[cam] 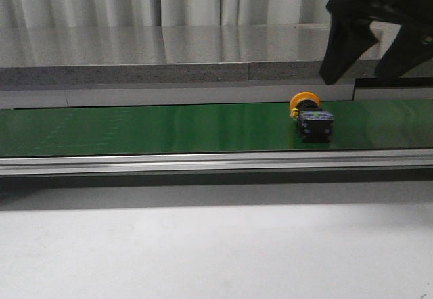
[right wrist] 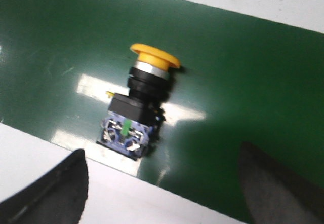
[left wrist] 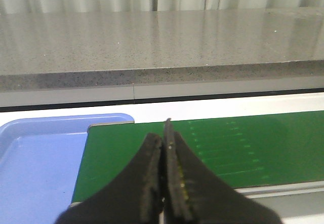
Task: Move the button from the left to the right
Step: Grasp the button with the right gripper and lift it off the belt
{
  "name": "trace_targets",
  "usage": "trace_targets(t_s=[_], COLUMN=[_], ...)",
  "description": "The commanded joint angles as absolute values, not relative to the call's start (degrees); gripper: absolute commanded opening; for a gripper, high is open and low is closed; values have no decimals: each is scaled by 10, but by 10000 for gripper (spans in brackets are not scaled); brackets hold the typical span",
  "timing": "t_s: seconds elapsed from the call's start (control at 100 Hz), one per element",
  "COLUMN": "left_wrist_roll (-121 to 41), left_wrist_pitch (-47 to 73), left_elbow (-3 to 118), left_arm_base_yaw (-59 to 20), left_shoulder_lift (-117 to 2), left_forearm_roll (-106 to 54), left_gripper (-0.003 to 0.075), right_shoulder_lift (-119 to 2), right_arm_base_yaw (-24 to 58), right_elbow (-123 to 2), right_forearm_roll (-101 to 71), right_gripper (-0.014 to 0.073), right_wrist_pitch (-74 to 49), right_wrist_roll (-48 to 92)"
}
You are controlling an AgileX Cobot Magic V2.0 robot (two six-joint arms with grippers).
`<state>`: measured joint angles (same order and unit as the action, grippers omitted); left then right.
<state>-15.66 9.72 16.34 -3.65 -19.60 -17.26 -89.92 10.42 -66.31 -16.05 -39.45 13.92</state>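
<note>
The button [cam: 311, 115] lies on its side on the green belt [cam: 149, 128], right of centre, its yellow cap [right wrist: 154, 56] turned toward the far side and its black body [right wrist: 132, 107] toward the near edge, with the metal contacts [right wrist: 125, 135] facing the near rail [cam: 203, 161]; the right gripper [cam: 371, 38] hangs above and slightly right of it, jaws spread wide and empty, the two fingers [right wrist: 50, 193] framing the button in the right wrist view without touching it; the left gripper [left wrist: 165, 176] is held back on the near side, pointing almost level toward the left end of the belt beside a blue tray [left wrist: 35, 163], its jaws pressed together on nothing. The button looks small, light and rigid; the rounded cap would likely slip, and the contacts seem the part most easily bent, so the flat sides of the black body appear the soundest place to pinch; lying on its side it may roll on the cap if nudged, hence a straight descent with the fingers either side of the body seems advisable.
</note>
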Motion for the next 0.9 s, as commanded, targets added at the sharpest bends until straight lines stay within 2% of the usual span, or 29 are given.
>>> trace_targets(t_s=[0.0, 0.42, 0.54, 0.73, 0.8, 0.89], left_wrist_roll=[-157, -157, -157, -157, -157, -157], left_wrist_pitch=[50, 50, 50, 50, 50, 50], left_elbow=[179, 179, 179, 179, 179, 179], left_arm_base_yaw=[-42, -42, -42, -42, -42, -42], left_shoulder_lift=[-198, -198, -198, -198, -198, -198], left_forearm_roll=[-180, -180, -180, -180, -180, -180], left_gripper=[-21, -21, -20, -20, -21, -21], right_shoulder_lift=[-901, -975, -981, -980, -980, -980], right_arm_base_yaw=[111, 113, 113, 113, 113, 113], right_elbow=[-693, -711, -711, -728, -739, -756], right_forearm_roll=[-169, -135, -135, -135, -135, -135], right_gripper=[598, 576, 470, 181, 132, 131], right_wrist_pitch=[-370, -370, -373, -403, -417, -437], right_wrist_roll=[149, 149, 149, 149, 149, 149])
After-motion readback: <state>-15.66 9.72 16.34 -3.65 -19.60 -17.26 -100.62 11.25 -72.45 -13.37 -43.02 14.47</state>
